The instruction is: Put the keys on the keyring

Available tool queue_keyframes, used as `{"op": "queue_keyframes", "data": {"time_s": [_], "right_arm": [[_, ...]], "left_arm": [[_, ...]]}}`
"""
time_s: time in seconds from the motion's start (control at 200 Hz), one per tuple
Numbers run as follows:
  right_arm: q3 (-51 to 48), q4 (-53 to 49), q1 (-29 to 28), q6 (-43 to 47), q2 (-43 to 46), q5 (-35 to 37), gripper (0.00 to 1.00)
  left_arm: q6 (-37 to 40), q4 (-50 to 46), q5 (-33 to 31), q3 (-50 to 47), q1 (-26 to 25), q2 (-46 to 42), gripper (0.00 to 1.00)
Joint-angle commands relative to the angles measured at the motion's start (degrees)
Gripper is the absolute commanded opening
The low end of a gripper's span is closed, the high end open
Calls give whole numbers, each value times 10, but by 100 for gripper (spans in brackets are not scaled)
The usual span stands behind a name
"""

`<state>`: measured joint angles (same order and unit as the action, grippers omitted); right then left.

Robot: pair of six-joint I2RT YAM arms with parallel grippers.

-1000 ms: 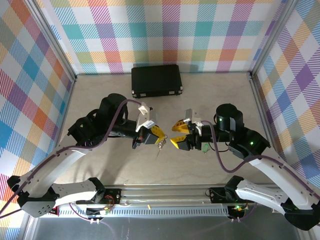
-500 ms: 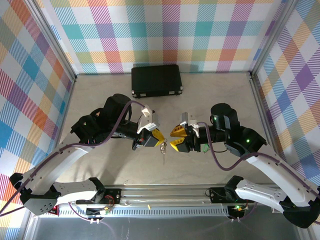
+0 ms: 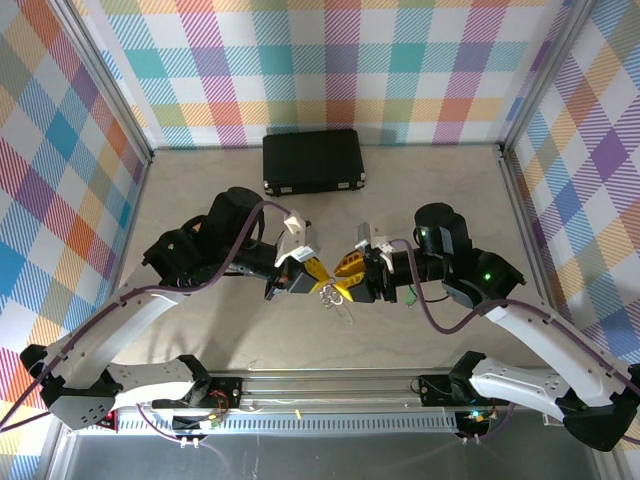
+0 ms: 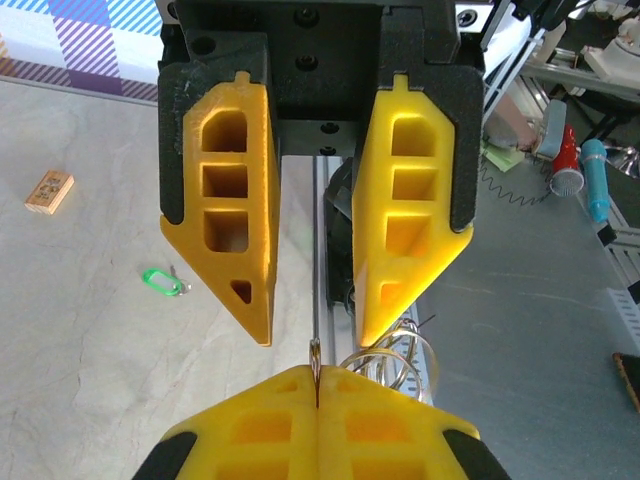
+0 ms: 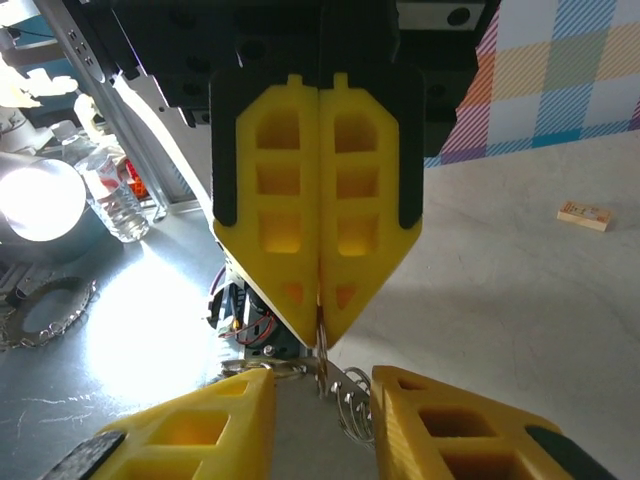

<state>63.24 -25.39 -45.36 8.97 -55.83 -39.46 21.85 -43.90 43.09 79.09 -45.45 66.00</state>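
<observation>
The left claw [image 3: 318, 273] is pressed together, yellow tips flat against each other. I see a thin strand of silver wire nipped in the seam between them. That wire belongs to the keyring [image 4: 388, 362], whose loops hang just under the tips, off the bench [image 3: 430, 190].

The right claw [image 3: 345, 278] faces the left one tip to tip. Its two fingers stand apart, with a plain gap between them in both wrist views. The keyring's loops sit low in that gap. I cannot tell whether either right finger touches the metal.

Both claws meet over the middle of the bench, about halfway between its left and right edges.

The green key [image 4: 162, 282] lies flat on the bench, well apart from the keyring and held by nothing. I cannot place it against a bench edge. I cannot pick out single silver keys among the loops.

A small wooden block [image 4: 48, 191] lies on the bench beyond the green key. The black case [image 3: 312, 160] sits close to the far edge, about midway along it.
</observation>
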Motion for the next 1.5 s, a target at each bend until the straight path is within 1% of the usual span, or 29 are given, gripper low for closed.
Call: {"op": "queue_keyframes", "data": {"time_s": [0.0, 0.16, 0.425, 0.57, 0.665, 0.8, 0.9, 1.02, 1.055, 1.145, 1.215, 1.33, 1.425, 1.46, 1.495], "right_arm": [[15, 15, -3, -6, -6, -20, 30], [17, 13, -3, -7, -13, -24, 30], [20, 5, -3, -2, -23, -24, 25], [26, -5, -3, 3, -29, -23, 19], [29, -9, -3, 6, -31, -15, 10], [30, -11, -3, 8, -31, -12, 1], [29, -9, -3, 7, -29, -13, 0], [21, 7, -7, -3, -24, -12, 0], [18, 11, -7, -5, -21, -7, 0], [1, 36, -8, -15, -7, 16, 0], [-19, 73, -9, -38, 8, 20, 0], [-54, 160, -8, -98, 32, 2, 0], [-81, 229, -8, -144, 46, -6, 0], [-94, 268, -8, -169, 52, -8, 0], [-110, 318, -8, -203, 56, -9, 0]], "left_arm": [[19, -9, 21, 23, 3, 6, 0], [23, -12, 25, 26, 4, 9, 0], [21, -10, 25, 16, 3, 3, 0], [21, -11, 24, 16, 4, 0, 0], [19, -8, 26, 15, 4, 0, 0], [13, 4, 29, 9, 4, -1, 0], [-2, 23, 31, 1, 4, -6, 0], [-44, 78, 37, -22, 3, -25, 0], [-55, 96, 36, -31, 3, -32, 6], [-85, 135, 26, -55, 4, -52, 28], [-118, 164, 9, -73, 3, -70, 39], [-186, 234, 1, -105, 3, -115, 45], [-219, 270, -16, -127, 4, -147, 46], [-230, 275, -24, -136, 3, -157, 47], [-239, 304, -33, -148, 4, -166, 47]]}}
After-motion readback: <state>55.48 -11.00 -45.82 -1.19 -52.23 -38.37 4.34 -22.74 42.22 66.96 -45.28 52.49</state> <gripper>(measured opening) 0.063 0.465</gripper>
